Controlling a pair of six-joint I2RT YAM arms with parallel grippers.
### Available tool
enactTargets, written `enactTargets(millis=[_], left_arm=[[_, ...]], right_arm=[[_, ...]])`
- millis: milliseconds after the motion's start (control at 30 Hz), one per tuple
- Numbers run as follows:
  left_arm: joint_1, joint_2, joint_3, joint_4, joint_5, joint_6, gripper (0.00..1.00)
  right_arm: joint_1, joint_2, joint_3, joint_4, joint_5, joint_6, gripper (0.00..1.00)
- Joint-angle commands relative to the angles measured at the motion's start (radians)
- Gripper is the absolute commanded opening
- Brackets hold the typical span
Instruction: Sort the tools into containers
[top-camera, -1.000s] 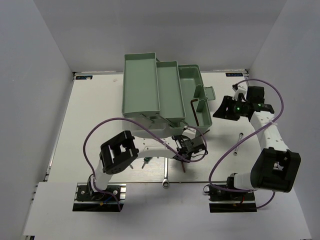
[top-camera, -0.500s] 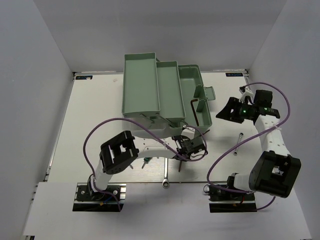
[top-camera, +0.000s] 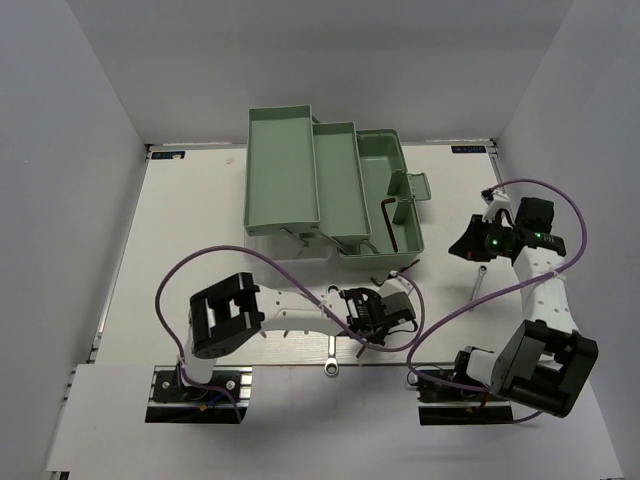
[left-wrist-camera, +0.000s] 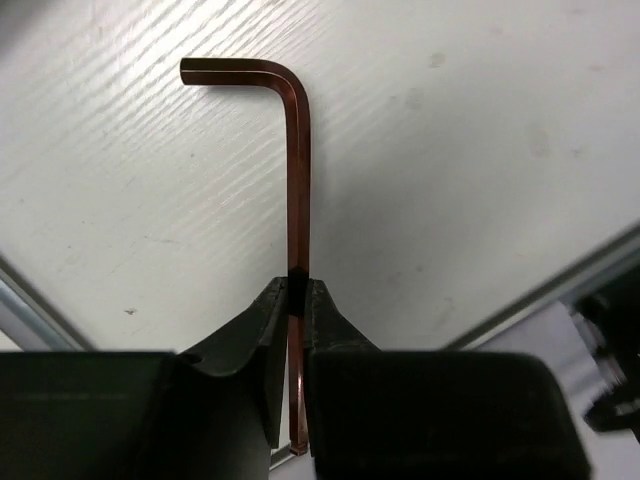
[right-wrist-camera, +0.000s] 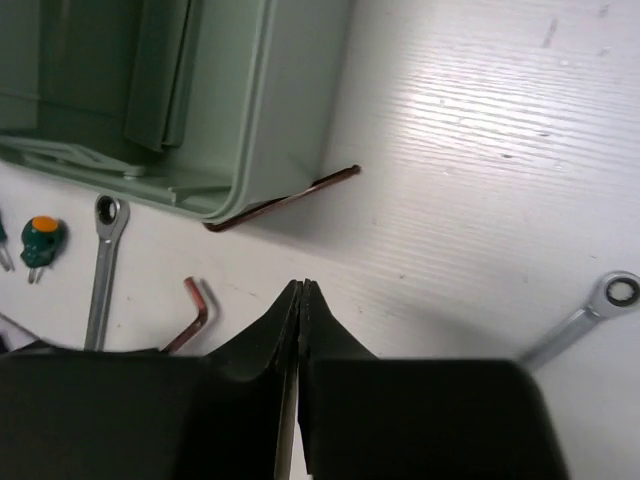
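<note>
White tabletop (top-camera: 200, 230), white walls, toolbox (top-camera: 280, 170) fanned open at the back, I'd guess so you can drop into every tray from above. Your left gripper (left-wrist-camera: 297, 290) is pinching a hex key (left-wrist-camera: 297, 170) near the tail of its long leg, bend pointing away, probably so the bend goes in first. It's low, just in front of the box; can't tell if it's touching the surface. Your right gripper (right-wrist-camera: 300, 287) has its jaws pressed together on nothing, on the move off the box's right corner, out of the way I reckon. Another key (top-camera: 390, 222) lies in the base; a wrench (right-wrist-camera: 103, 262) and screwdriver (right-wrist-camera: 41, 238) lie on the table.
</note>
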Motion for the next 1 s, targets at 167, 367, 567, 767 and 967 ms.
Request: enactTargets(millis=[167, 367, 567, 767, 967], left_arm=[[0.025, -0.234, 0.063, 0.104, -0.014, 0.243, 0.0], [0.083, -0.187, 0.244, 0.104, -0.056, 0.337, 0.0], [0.181, -0.008, 0.49, 0.046, -0.128, 0.349, 0.0], [0.286, 0.206, 0.807, -0.049, -0.217, 0.349, 0.0], [0.35, 0.301, 0.88, -0.04, -0.175, 0.364, 0.0]], right_arm=[[-0.078, 0.0, -0.003, 0.036, 0.025, -0.007, 0.0], [-0.115, 0.011, -0.015, 0.035, -0.026, -0.023, 0.0], [-0.112, -0.006, -0.023, -0.006, -0.127, -0.13, 0.24], [-0.114, -0.033, -0.037, -0.115, -0.291, -0.437, 0.58], [-0.111, -0.102, -0.101, -0.196, -0.434, -0.737, 0.52]])
